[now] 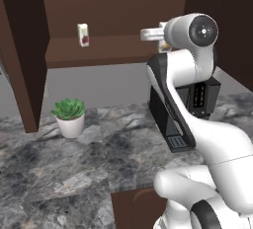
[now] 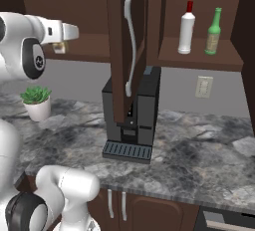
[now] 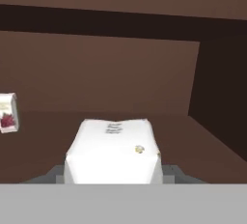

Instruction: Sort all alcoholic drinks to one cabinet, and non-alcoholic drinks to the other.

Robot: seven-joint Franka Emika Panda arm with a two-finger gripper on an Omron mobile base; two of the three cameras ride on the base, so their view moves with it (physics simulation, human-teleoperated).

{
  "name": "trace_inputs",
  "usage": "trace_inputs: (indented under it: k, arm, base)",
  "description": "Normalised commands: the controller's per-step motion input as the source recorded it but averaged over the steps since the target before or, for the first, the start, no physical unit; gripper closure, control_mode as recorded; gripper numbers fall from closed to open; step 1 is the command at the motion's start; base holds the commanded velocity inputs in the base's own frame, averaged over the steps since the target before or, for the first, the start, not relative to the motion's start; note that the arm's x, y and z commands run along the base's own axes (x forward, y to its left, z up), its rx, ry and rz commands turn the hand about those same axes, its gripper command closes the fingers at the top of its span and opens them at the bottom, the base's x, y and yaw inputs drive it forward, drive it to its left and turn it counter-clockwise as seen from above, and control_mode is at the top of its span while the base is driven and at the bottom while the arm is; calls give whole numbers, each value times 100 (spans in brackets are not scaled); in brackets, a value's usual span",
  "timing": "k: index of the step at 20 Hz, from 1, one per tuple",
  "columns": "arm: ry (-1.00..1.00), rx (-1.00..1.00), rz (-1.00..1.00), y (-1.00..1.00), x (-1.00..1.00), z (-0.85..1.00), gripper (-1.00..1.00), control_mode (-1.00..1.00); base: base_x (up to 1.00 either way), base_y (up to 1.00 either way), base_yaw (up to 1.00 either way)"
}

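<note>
Sitting between the gripper jaws, the cream carton is clasped over the wide cabinet's shelf, well to the right of the white carton with the red mark. Over in the narrower cabinet, the green bottle stands beside a white bottle.

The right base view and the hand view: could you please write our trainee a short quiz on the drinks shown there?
1. True or false: the green bottle lies on its side.
2. What sits between the pincer's fingers? A) a plant B) a pale carton C) a mug
3. How many bottles stand on the shelf right of the door?
Key: 1 false; 2 B; 3 two.
</note>
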Motion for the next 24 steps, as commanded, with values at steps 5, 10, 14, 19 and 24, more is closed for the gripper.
trace_inputs:
  k: [5, 10, 14, 19, 24]
  arm:
    - [0, 0, 0, 0, 26, -4, 100, -100]
    - [-1, 0, 0, 0, 25, -2, 100, -100]
    - [0, 0, 0, 0, 24, -2, 100, -100]
    - [0, 0, 0, 0, 23, -7, 100, -100]
    - [1, 0, 0, 0, 24, -11, 100, -100]
  base:
    - [0, 0, 0]
    - [0, 0, 0]
    - [0, 0, 0]
    - [0, 0, 0]
    - [0, 0, 0]
